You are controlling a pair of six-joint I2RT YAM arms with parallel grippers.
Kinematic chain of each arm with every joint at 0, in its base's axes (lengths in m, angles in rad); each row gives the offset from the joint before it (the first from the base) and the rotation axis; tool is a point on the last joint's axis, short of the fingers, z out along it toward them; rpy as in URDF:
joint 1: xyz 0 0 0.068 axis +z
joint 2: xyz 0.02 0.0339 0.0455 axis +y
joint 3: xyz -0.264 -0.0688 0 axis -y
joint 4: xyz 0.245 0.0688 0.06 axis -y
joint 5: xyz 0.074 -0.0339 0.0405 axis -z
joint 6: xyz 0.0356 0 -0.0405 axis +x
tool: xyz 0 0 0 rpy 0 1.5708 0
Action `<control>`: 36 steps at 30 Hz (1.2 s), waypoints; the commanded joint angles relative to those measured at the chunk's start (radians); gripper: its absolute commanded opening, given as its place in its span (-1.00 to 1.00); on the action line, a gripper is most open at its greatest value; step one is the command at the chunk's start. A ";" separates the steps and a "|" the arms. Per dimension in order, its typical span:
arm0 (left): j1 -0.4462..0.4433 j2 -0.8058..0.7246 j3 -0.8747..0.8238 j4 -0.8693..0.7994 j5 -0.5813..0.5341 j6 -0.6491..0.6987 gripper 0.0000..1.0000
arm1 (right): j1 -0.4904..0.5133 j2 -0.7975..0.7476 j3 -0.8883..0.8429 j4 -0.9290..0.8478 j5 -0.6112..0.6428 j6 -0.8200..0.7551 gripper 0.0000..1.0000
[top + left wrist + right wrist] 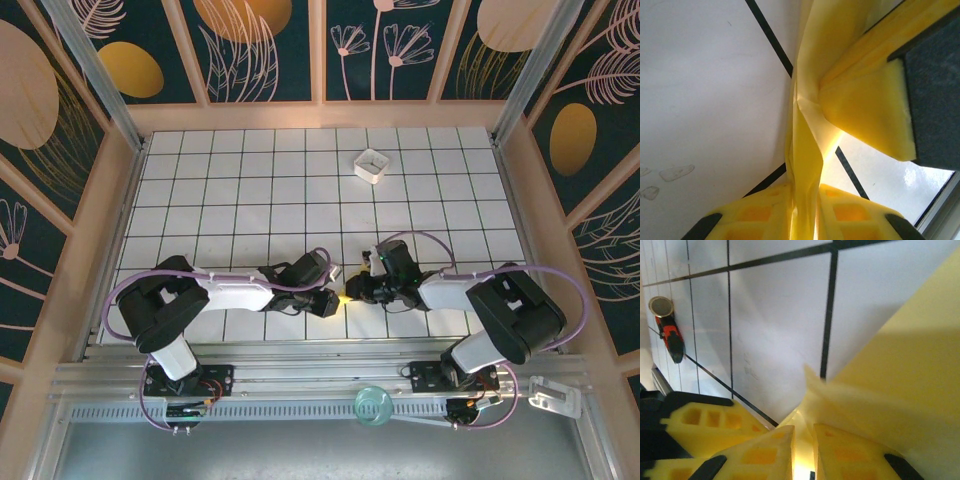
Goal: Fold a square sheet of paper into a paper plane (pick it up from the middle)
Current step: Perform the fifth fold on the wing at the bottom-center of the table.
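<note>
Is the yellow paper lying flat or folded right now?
Folded. The yellow paper is creased, with a broad face still showing, and pinched between the left fingers and the right fingers; how many folds it has, cannot tell.

The yellow paper sheet [805,150] is folded and creased but still has a broad face. It is clamped by the left gripper [330,302] and, close beside it, by the right gripper [357,292].

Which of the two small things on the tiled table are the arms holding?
The thin yellow paper, pinched by both the left tool and right tool; the small white square box sits alone farther back.
</note>
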 commanded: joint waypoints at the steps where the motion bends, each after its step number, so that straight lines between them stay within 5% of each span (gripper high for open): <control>1: 0.020 -0.028 -0.015 -0.035 -0.007 -0.015 -0.53 | -0.015 0.018 -0.025 -0.002 0.036 -0.031 -0.66; 10: 0.023 -0.147 -0.037 0.041 0.044 -0.066 -0.23 | -0.022 0.028 -0.035 0.017 0.033 -0.028 -0.67; 18: -0.002 -0.118 -0.065 0.211 0.207 -0.123 -0.71 | -0.031 0.020 -0.031 0.006 0.035 -0.028 -0.67; 36: 0.056 0.020 -0.073 0.291 0.148 -0.155 -0.87 | -0.033 0.010 -0.037 0.010 0.027 -0.022 -0.67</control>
